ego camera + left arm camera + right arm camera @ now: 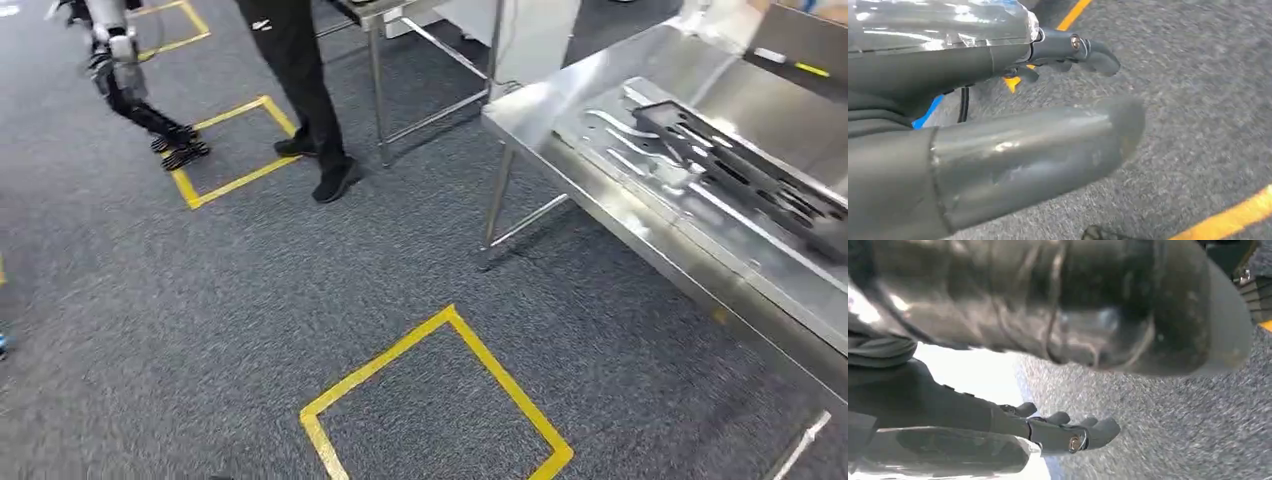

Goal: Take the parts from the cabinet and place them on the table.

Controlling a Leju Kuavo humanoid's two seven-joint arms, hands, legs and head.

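A dark, slotted part [745,175] lies flat on the steel table [560,150] at the right of the head view, well in from the near edge, which suits a finished placement: it rests stable and cannot slide off. The cabinet named in the task is not something I can pick out here, so I judge the robot is between trips, walking with its arms hanging. The left hand [1068,52] hangs over the grey carpet [300,290] with its dark fingers stretched out, apart from the thick thumb, and nothing between them, so it is wide and empty. The right hand [1063,432] likewise shows its fingers extended and loosely spread over the carpet, holding nothing. On the floor, a yellow taped square [435,400] lies just ahead, probably a standing mark, and a second taped square [235,150] lies further off to the left. A person [300,90] in dark trousers and shoes stands beside that farther square, near a second steel table [400,20]. The open carpet between the near square and the table's leg [497,195] gives room to turn, though the table's corner juts toward the path and the person narrows the way on the far side.
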